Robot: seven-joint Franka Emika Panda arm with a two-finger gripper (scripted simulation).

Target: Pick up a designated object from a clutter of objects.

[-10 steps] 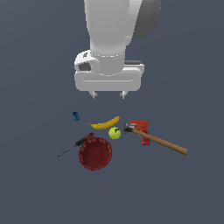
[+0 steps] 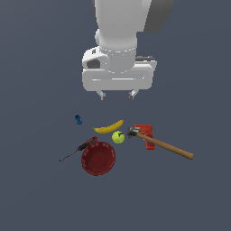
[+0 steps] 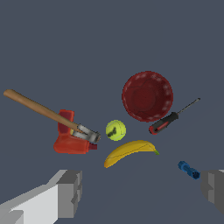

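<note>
Hovering gripper [image 2: 117, 95] parted, screwdriver [image 2: 77, 150] handle touching bowl [image 2: 98, 158] rim

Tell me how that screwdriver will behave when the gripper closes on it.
The screwdriver looks rigid, so it should not flex. Its round handle and thin shaft suggest it may roll or pivot if nudged. It lies right beside the bowl, which could crowd a finger.
</note>
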